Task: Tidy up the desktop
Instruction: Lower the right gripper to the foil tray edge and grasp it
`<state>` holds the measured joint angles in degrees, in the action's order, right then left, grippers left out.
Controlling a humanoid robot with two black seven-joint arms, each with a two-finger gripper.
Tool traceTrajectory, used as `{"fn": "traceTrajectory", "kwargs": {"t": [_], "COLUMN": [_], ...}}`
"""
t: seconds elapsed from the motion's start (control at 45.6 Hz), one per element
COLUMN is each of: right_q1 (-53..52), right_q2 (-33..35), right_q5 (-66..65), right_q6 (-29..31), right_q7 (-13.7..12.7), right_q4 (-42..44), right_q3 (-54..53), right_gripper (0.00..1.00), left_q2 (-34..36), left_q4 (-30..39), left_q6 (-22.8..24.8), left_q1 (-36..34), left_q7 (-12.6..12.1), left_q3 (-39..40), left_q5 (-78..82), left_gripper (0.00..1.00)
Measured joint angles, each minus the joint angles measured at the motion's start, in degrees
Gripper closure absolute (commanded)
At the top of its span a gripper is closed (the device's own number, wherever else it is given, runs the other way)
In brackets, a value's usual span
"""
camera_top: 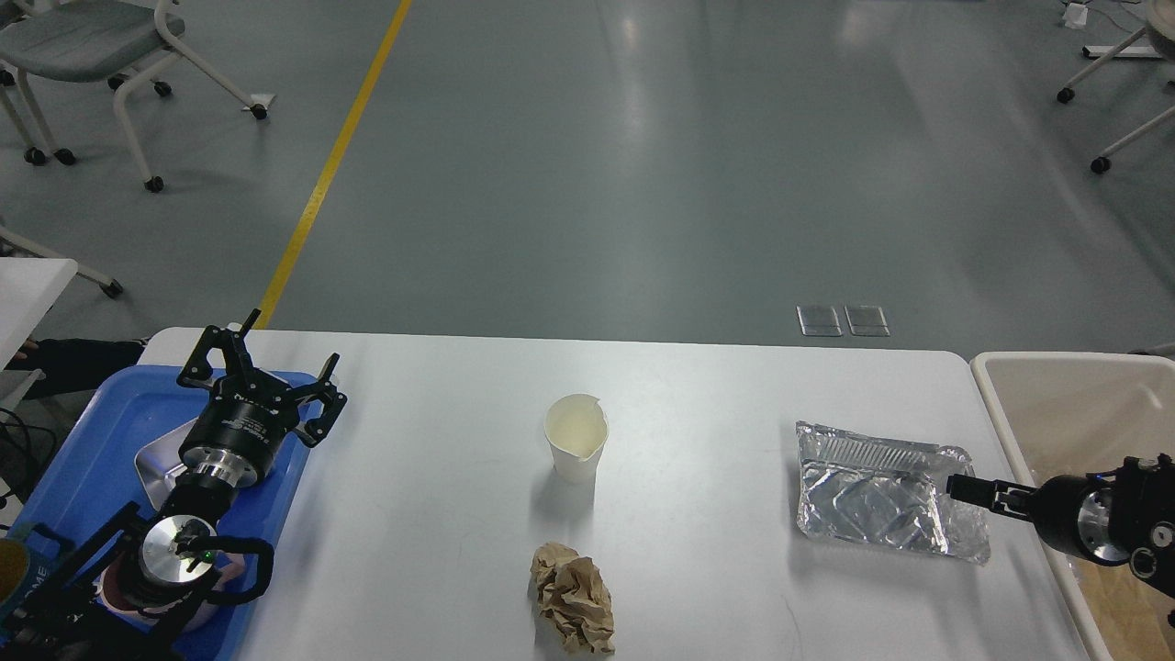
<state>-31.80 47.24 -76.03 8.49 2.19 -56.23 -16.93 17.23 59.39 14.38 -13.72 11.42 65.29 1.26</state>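
The white desktop (441, 514) holds a white paper cup (576, 449) standing upright in the middle, a crumpled brown paper ball (573, 598) near the front edge, and a crumpled foil tray (883, 489) at the right. My left gripper (266, 360) is open and empty above the far edge of the blue tray (87, 431). My right gripper (959, 486) comes in from the right and reaches over the foil tray's right end; it is seen side-on and dark, so its fingers cannot be told apart.
A cream bin (1056, 404) stands against the desktop's right edge with brown paper inside. The blue tray at the left holds a small metal dish (156, 459) and other items under my arm. Chairs stand on the grey floor beyond.
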Motion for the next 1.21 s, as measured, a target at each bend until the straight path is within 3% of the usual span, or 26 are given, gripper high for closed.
{"fn": "traceTrajectory", "kwargs": {"t": [0.855,1.162,1.206], "right_q1": [-0.4,-0.4,-0.4], "right_q2": [-8.6,-9.3,-9.3], "right_q5": [-0.2,-0.1,-0.1], "right_q6": [-0.7,-1.7,-1.7], "right_q7": [4.2,7.1,7.4], "right_q4": [12.9,13.2,13.2], "right_q3": [4.2,4.3,4.9], "right_gripper": [0.0,0.56,0.69], "left_q2": [0.0,0.0,0.0], "left_q4": [-0.1,-0.1,-0.1], "left_q6": [-0.1,-0.1,0.0], "left_q1": [0.1,0.1,0.1], "left_q7": [-0.1,0.0,0.0], "left_q3": [-0.1,-0.1,-0.1], "left_q5": [0.0,0.1,0.1], "left_gripper": [0.04,0.04,0.04]}}
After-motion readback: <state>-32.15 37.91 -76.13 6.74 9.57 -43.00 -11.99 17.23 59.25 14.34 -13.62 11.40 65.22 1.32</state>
